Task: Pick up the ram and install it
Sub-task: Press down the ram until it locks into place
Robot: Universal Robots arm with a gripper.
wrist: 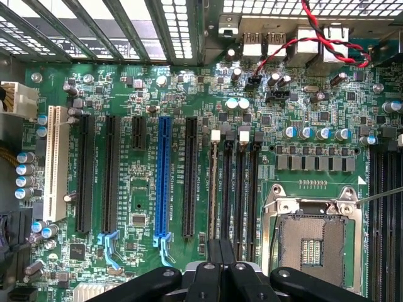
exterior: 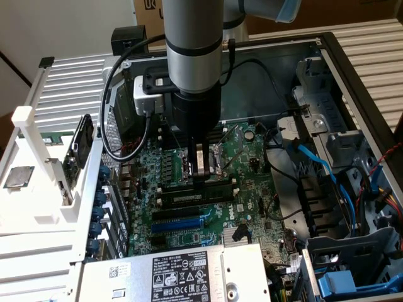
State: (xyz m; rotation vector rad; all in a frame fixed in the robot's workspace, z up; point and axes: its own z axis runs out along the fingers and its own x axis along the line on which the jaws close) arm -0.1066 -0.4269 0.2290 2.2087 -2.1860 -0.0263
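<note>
Ram (exterior: pixel 211 186) beneath closed end effector (exterior: pixel 201 178)

Glossy green motherboard (wrist: pixel 145 82), shiny blue plastic slot (wrist: pixel 165 176), matt black claw (wrist: pixel 220 267) — bare metal case (exterior: pixel 352 82).

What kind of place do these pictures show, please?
Probably a test bench for computer assembly: an open desktop case with its green motherboard exposed, a blue slot and an empty processor socket, and the robot's gripper reaching inside.
</note>
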